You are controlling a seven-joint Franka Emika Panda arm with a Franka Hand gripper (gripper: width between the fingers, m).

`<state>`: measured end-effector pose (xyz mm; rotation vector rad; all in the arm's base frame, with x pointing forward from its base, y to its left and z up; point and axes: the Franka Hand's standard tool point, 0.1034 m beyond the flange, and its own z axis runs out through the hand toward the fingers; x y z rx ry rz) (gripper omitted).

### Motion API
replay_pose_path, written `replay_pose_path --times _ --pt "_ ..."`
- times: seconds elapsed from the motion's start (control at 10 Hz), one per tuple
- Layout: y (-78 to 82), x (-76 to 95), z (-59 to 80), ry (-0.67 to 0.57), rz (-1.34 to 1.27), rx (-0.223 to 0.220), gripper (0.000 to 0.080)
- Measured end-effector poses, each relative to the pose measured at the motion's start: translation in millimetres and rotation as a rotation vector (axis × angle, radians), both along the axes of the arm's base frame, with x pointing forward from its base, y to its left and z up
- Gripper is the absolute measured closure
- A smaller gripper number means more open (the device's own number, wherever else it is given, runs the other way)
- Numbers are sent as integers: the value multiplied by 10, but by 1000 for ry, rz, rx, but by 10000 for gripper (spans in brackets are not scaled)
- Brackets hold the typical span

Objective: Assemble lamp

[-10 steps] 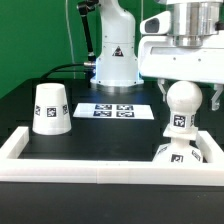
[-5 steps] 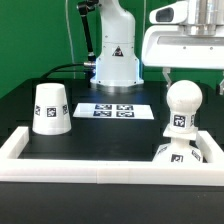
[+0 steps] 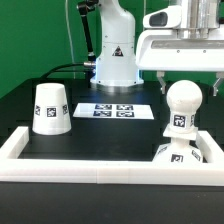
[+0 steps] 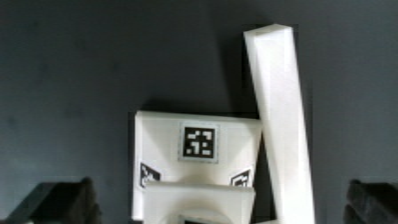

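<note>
surface (image 3: 90,135) first: black, spreading under everything, with a white rail-like frame (image 3: 100,166) fencing its near edge and running up both sides in the exterior view. my arm's white pedestal (image 3: 115,55) stands at the back, behind the marker board (image 3: 112,110) lying flat with its four tags.

my tool (image 3: 188,88) hangs at the exterior view's right, its fingertips about level with the bulb's round head. the fingers (image 4: 50,198) stand spread well apart with nothing between them, one dark tip at each lower corner of the wrist view.

the shade (image 3: 50,108) sits mouth-down at the exterior view's left, well apart from the other lamp parts, a tag on its side.

the bulb stands upright on the base (image 3: 180,155) inside the frame's corner at the exterior view's right, round head up, tag on its neck. whether it is fully seated there i can't tell from this angle. in the wrist view the base (image 4: 199,160) shows a tag on top and lies just beside the frame's rail (image 4: 281,120).
</note>
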<state>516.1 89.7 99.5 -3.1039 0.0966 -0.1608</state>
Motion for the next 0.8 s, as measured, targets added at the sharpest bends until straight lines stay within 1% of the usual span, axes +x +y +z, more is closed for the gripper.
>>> replay_pose_path --times 0.1,0.2,0.4,0.5,0.6,0.7,0.8 --pt "-238 -120 -45 4 61 -10 100" --pt "-524 -181 -65 -2 85 -9 100" --pt "-1033 -283 21 -4 112 -16 100" --pt "-1250 -305 44 1 111 -19 100" --pt "-1399 -320 49 5 115 -23 100" --pt "-1500 -324 56 7 121 -25 100" --pt "-1454 -323 49 8 123 -23 100"
